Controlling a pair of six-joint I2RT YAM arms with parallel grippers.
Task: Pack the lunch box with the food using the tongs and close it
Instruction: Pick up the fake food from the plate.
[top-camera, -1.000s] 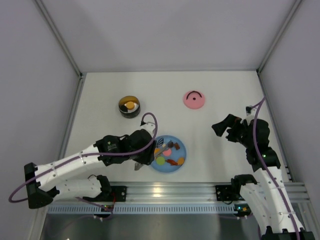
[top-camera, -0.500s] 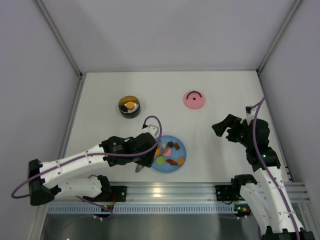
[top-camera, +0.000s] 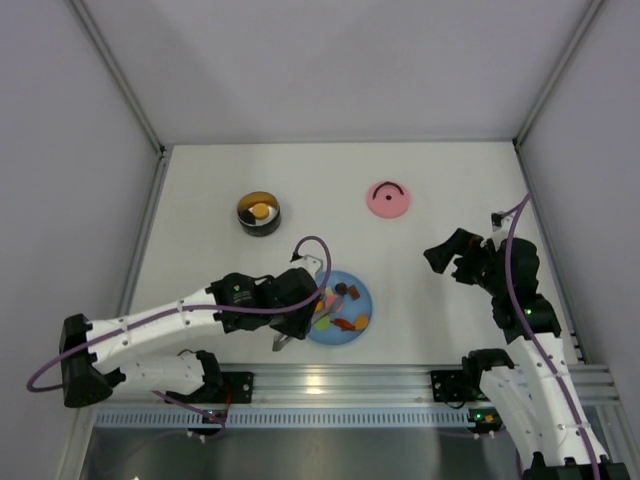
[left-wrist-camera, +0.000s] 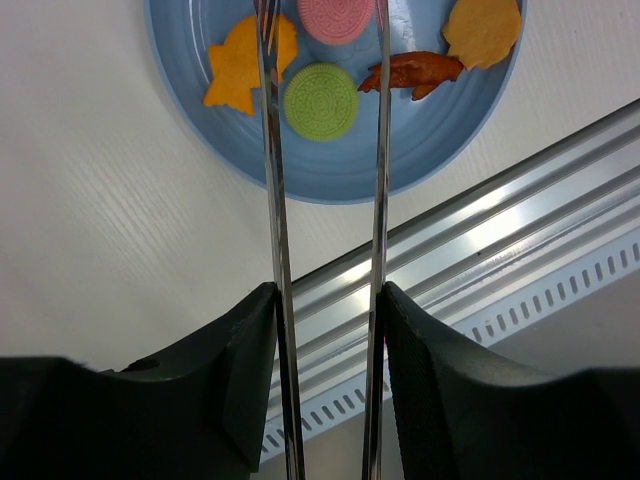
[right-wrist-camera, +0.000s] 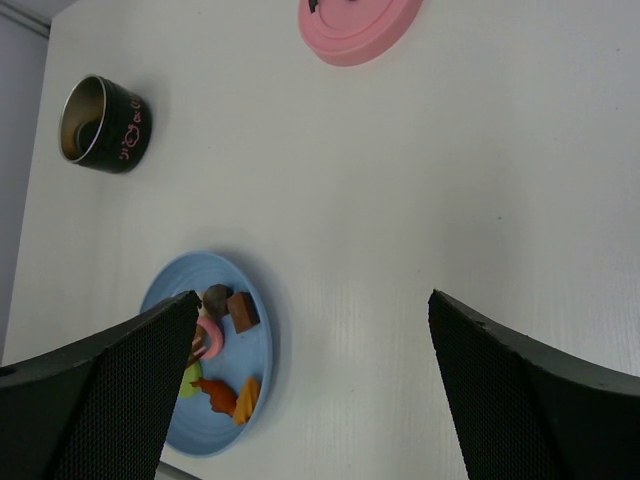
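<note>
My left gripper (left-wrist-camera: 325, 292) is shut on the tongs (left-wrist-camera: 273, 200), one slim silver arm against each finger. The tongs reach out over the blue plate (left-wrist-camera: 400, 150), with their arms on either side of a green round piece (left-wrist-camera: 321, 101) and a pink one (left-wrist-camera: 342, 18); their tips run off the top edge. An orange fish (left-wrist-camera: 245, 70) and a red-brown piece (left-wrist-camera: 415, 72) lie beside them. From above, the left gripper (top-camera: 297, 300) sits at the plate's left edge. The lunch box (top-camera: 259, 212) stands open with an orange piece inside. My right gripper (right-wrist-camera: 311, 300) is open and holds nothing.
The pink lid (top-camera: 388, 199) lies flat at the back right, handle up. Seen from above, the right gripper (top-camera: 447, 255) hangs over the table right of the plate (top-camera: 362, 298). The aluminium rail (left-wrist-camera: 520, 230) runs along the table's near edge, just in front of the plate.
My left arm has come down a little, lowering the tongs over the plate. The right arm, lunch box and lid have not moved.
</note>
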